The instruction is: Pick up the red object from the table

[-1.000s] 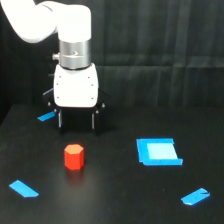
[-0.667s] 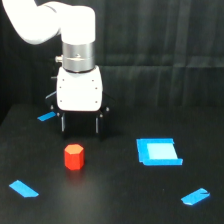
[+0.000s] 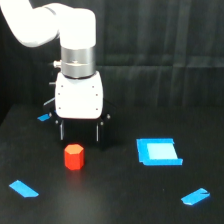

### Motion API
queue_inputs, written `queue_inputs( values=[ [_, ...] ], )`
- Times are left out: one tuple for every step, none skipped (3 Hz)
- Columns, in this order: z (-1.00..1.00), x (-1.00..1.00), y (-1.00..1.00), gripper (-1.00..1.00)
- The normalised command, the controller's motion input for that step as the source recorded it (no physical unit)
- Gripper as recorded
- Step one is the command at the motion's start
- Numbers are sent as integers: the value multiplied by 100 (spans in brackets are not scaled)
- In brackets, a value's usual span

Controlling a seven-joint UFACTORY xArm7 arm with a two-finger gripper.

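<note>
table (image 3: 120, 200): matte black
gripper (image 3: 79, 132): fingers spread wide, holding nothing, just behind the red hexagonal block (not touching)
blue square patch (image 3: 159, 151): toward exterior view's right of block
red hexagonal block (image 3: 74, 157): on table, upright

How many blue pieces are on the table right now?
4: a small strip at the exterior view's left beside the tool, a strip front left, a square patch right of centre, a strip front right. The arm may hide others.
</note>
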Motion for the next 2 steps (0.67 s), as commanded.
queue_inputs(
  values=[
    [0,3,-85,93],
    [-4,1,-77,100]
  ],
)
